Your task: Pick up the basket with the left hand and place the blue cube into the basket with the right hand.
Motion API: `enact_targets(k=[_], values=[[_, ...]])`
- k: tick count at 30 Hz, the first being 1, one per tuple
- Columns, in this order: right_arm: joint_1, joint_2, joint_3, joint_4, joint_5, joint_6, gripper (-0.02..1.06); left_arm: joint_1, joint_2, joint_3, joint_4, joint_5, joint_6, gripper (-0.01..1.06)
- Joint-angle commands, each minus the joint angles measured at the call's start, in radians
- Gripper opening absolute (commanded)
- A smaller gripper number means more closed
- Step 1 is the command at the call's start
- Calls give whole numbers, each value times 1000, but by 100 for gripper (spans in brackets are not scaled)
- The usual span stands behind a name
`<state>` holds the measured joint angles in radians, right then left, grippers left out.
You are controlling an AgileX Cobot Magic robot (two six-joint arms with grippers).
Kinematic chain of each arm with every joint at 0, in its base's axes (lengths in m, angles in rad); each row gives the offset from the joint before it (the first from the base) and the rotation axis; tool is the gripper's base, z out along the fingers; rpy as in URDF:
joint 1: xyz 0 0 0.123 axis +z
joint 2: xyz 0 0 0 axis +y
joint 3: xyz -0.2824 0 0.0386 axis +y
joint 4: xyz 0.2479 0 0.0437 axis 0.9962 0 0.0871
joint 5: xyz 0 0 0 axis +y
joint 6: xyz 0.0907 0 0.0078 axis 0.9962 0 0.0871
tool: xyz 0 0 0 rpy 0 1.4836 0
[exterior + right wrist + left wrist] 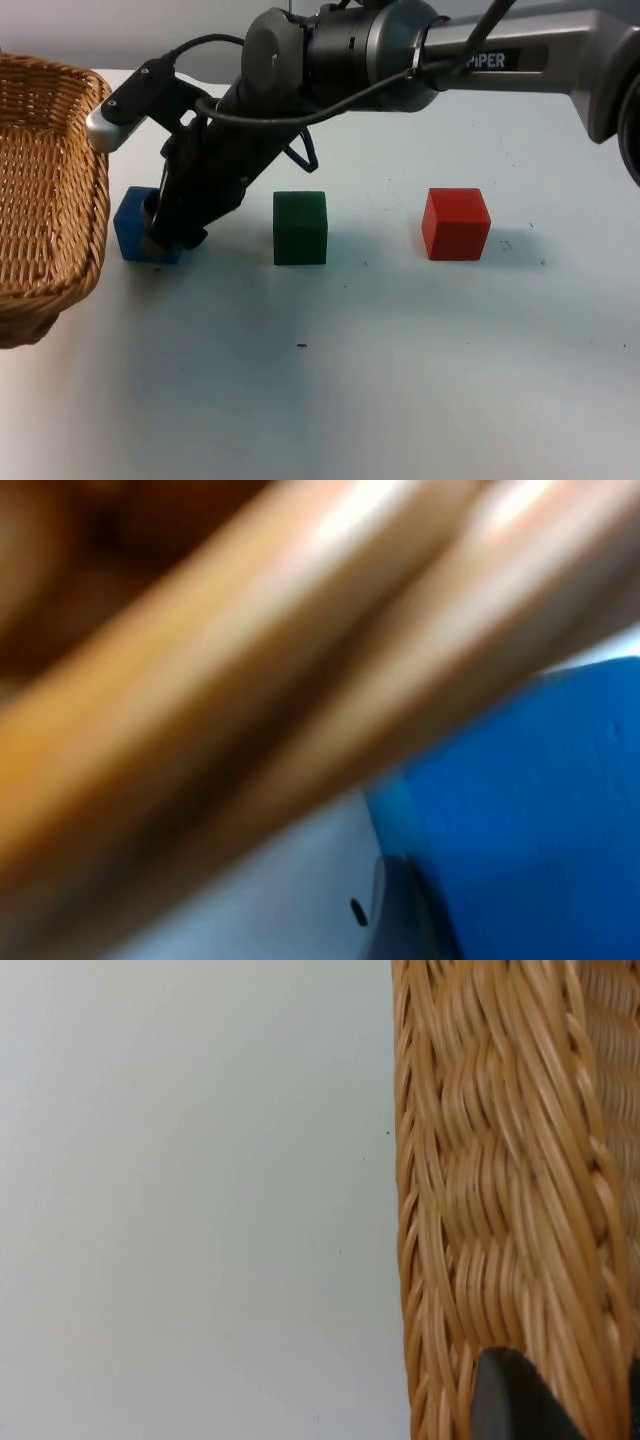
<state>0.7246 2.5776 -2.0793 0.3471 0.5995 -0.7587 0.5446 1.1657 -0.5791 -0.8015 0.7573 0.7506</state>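
Observation:
The woven wicker basket (pixel 45 190) hangs at the table's left side; its rim (pixel 500 1160) runs along the left wrist view. My left gripper (pixel 572 1410) is shut on that rim, with one black fingertip (pixel 505 1400) on the weave. The blue cube (pixel 132 228) rests on the table just right of the basket. My right gripper (pixel 165 238) reaches down from the upper right and is shut on the cube, covering its right half. In the right wrist view the blue cube (pixel 530 810) is very close, with blurred wicker in front of it.
A green cube (pixel 300 228) stands in the middle of the table and a red cube (pixel 456 224) to its right. The right arm's long body (pixel 400 50) crosses above the table's back. White table top (pixel 350 380) lies open toward the front.

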Motion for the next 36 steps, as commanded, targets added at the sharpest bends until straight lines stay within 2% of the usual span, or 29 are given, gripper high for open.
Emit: enact_targets(k=[1,8,10,15,17,19,22,28,36], values=[[4,-4,-7,-10,-23,18,0,-1,-4,-5,-37,10,0,0],[4,-29,-7,-10,-31,39,0,-1,-4,-5,-40,12,0,0],[4,-57,-7,-23,-11,98,0,-1,-4,-5,-41,14,0,0],[4,-100,-7,-56,49,168,0,-1,-4,-5,-41,17,0,0],[4,-130,-7,-90,93,221,0,-1,-4,-5,-41,23,0,0],[4,-171,-7,-172,137,309,0,-1,-4,-5,-41,25,0,0],[4,-202,-7,-223,171,366,0,-1,-4,-5,-41,27,0,0],[4,-279,-7,-278,249,422,0,-1,-4,-5,-47,38,0,0],[4,-375,-7,-291,254,437,0,-1,-4,-5,-54,40,0,0]])
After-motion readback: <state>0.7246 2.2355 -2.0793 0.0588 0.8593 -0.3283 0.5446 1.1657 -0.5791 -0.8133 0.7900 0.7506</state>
